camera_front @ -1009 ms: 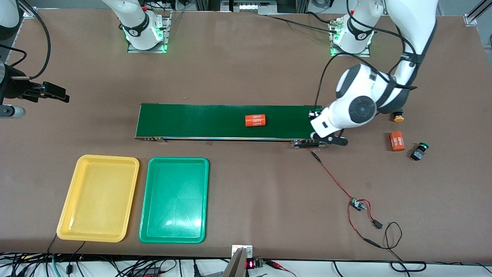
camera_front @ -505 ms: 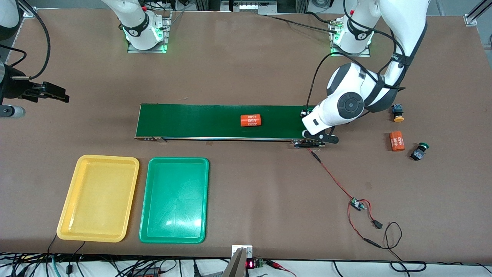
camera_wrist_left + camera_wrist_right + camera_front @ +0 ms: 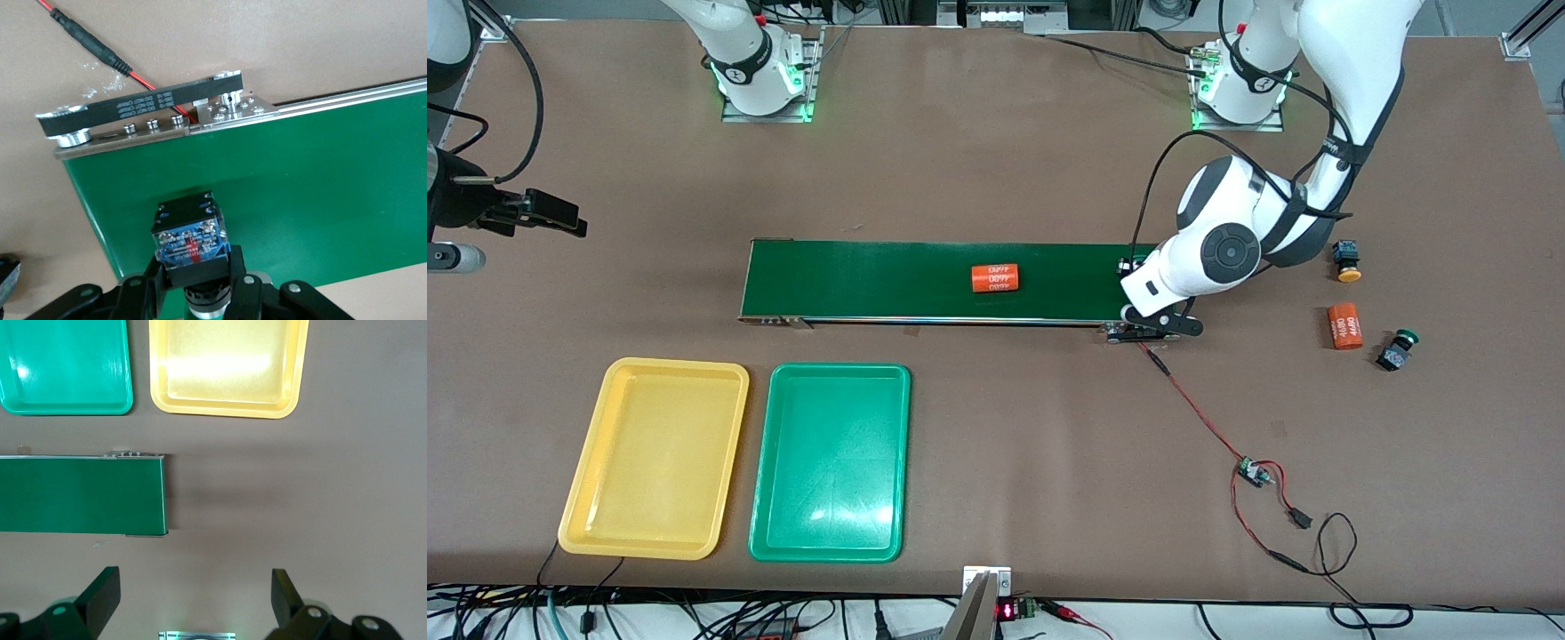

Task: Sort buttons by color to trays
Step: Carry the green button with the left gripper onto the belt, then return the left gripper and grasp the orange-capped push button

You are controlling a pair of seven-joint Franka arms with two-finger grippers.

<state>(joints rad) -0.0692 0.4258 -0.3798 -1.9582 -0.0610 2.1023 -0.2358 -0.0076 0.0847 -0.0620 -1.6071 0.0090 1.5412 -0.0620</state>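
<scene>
The left hand (image 3: 195, 267) is closed narrowly on a button (image 3: 190, 233), gripping it near the cap with the black-and-blue body pointing away. The cap is hidden between the fingers, so its colour cannot be told. Hand and button hang over the end of the green conveyor belt (image 3: 871, 276) that lies toward the left arm's end of the worktop (image 3: 1005, 133), just inside the belt's edge.

The step in hand looks like setting this button on the belt. To do it well, the hand probably needs to come low enough that the button lands without rolling. It should release well inside the green surface, away from the metal end roller (image 3: 67, 137) and the red wire (image 3: 143, 83). Then it should lift straight up, so the fingers do not drag the button.

The right hand (image 3: 193, 593) waits, wide open and empty, over bare worktop off the belt's other end.

- Buttons in view: three. One is held. One with a yellow-orange cap (image 3: 1347, 260) and one with a green cap (image 3: 1396, 348) lie on the worktop past the belt, toward the left arm's end. A fourth is not visible.
- Orange cylinders: two, one on the belt (image 3: 994, 278) and one on the worktop (image 3: 1312, 334) between the two loose buttons.
- Trays: two, a yellow tray (image 3: 654, 369) and a green tray (image 3: 830, 373). They sit side by side, nearer the front camera than the belt, and both are empty.
</scene>
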